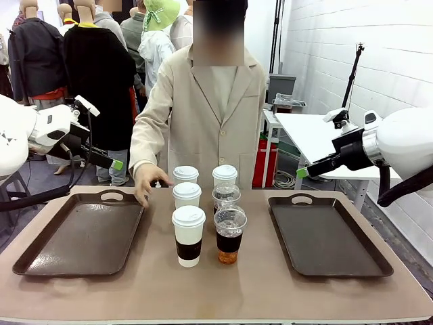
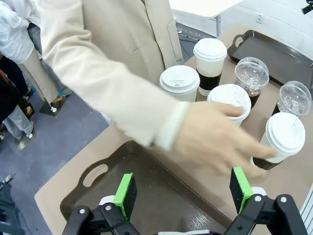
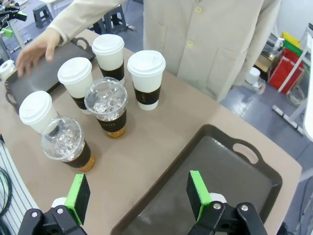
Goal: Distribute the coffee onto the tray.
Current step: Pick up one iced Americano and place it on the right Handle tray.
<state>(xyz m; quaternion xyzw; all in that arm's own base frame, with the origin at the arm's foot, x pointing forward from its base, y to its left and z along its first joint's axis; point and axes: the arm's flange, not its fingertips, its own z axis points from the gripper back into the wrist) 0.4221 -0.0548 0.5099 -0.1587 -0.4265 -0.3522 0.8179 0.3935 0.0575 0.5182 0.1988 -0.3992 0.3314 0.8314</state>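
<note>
Nearest: one white cup with a brown sleeve; just right of it, one clear cup of amber drink. Behind them stand three more white cups and one more clear cup. All six are upright in a tight cluster at the middle of the table, none on a tray yet, probably grouped so either arm can reach. Left tray and right tray flank the cluster, handles far. Person's hand moves in the air between the left tray's far right corner and the cups. Left gripper and right gripper hang raised, fingers apart, holding nothing, likely waiting for that hand to clear.
</note>
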